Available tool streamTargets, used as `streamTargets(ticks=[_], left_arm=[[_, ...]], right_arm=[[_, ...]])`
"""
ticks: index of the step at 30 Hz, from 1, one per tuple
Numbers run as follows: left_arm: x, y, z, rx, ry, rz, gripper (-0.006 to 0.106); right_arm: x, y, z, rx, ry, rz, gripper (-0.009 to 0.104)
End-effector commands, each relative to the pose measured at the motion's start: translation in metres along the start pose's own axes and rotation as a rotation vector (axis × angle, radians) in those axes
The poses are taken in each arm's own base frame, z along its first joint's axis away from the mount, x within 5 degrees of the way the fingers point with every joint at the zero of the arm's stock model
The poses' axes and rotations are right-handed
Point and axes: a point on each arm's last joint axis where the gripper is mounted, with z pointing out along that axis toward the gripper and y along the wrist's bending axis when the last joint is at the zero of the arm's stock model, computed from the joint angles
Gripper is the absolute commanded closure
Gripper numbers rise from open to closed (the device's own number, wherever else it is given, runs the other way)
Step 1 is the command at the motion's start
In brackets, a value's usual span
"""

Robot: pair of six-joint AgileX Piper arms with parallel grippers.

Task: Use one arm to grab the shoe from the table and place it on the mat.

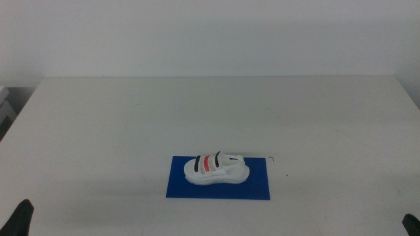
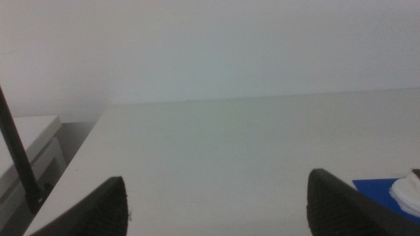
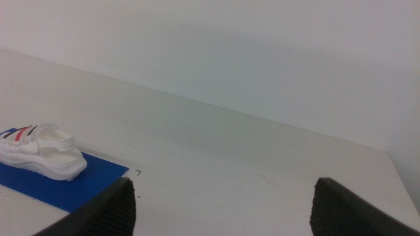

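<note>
The white shoe (image 1: 215,168) with black and red strap stripes lies on the blue mat (image 1: 256,187) near the table's front middle. It rests flat, inside the mat's edges. The shoe (image 3: 41,154) and mat (image 3: 79,185) also show in the right wrist view, and a corner of the mat (image 2: 377,190) and the shoe's edge (image 2: 408,192) in the left wrist view. My left gripper (image 2: 216,206) is open and empty at the front left corner (image 1: 20,219). My right gripper (image 3: 223,210) is open and empty at the front right corner (image 1: 410,223). Both are well clear of the shoe.
The off-white table (image 1: 216,111) stretches wide around the mat. A small dark mark (image 1: 272,157) sits just beyond the mat's far right corner. A white cabinet (image 2: 26,151) and a thin dark cable (image 2: 16,154) stand past the table's left edge.
</note>
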Motion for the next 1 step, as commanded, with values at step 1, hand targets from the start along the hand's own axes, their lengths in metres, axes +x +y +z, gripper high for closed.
streamTargets(ticks=[1], left_arm=[[-0.0058, 0.0003, -0.0009, -0.001, -0.088, -0.014, 0.007]], right_arm=[[-0.0058, -0.0022, -0.0020, 0.032, -0.089, -0.017, 0.020]])
